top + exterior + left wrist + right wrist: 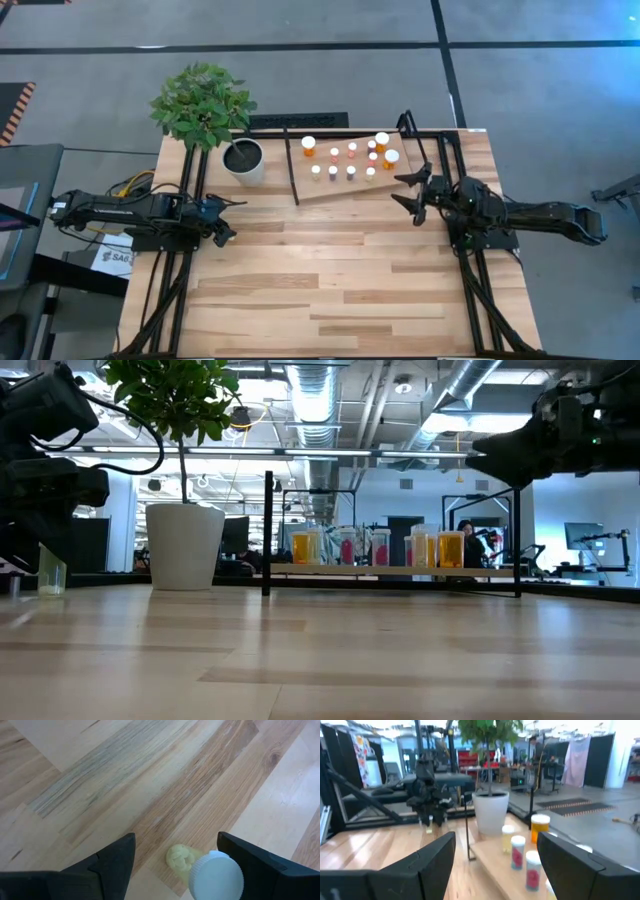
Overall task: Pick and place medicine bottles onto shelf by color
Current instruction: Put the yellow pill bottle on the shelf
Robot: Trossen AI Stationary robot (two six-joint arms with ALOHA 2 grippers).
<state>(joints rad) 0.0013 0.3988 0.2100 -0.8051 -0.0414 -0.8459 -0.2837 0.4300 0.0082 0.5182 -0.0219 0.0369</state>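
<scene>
Currently the left hand (176,857), fingers apart, straddles a pale bottle (212,872) at the worktop's (330,290) left. Right hand (408,190), fingers apart, empty, hovers beside the shelf (325,188) at upper centre.

The light plank tabletop (330,270) carries a white plant pot (244,160) at its far left, the wooden shelf (340,186) just beside it bearing white-capped orange, pink and pale medicine bottles (351,160), and one pale bottle (212,872) near the left edge.

left end effector (224,222) low, fingers apart | right end effector (408,188) raised, fingers apart
</scene>
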